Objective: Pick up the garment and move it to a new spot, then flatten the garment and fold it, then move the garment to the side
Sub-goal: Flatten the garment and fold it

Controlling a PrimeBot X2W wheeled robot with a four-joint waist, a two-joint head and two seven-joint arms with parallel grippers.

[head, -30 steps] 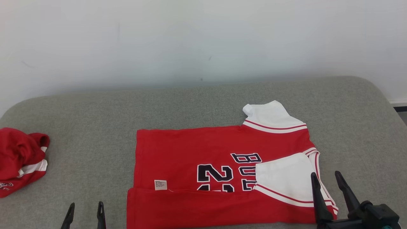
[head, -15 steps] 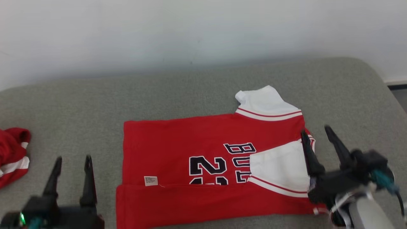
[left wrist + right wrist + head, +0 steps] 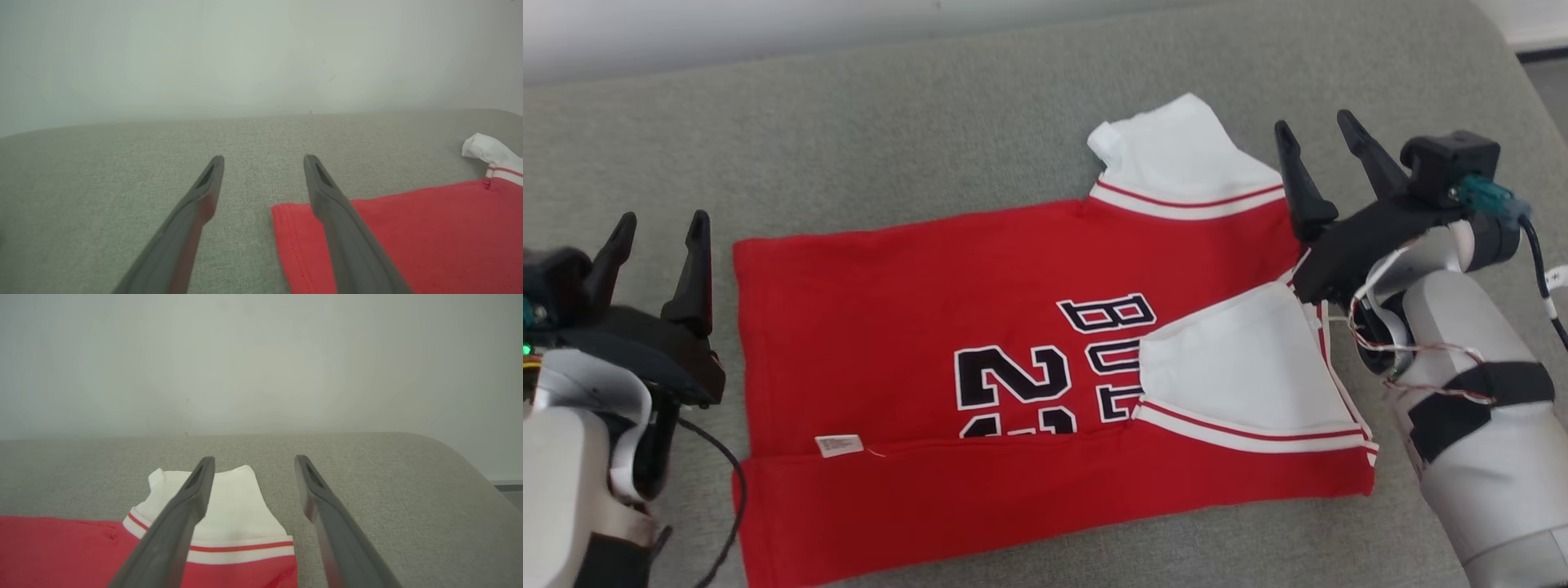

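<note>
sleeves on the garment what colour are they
The garment has white sleeves with a thin red stripe near the seam; best seen in the head view.

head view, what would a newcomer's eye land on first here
The bright red jersey with black lettering stands out first, spread across the middle of the grey padded surface with its near edge folded over. Next comes one white sleeve folded onto the chest, while the other sleeve sticks out at the far side. The open left claw and open right claw flank the jersey, holding nothing.
</note>
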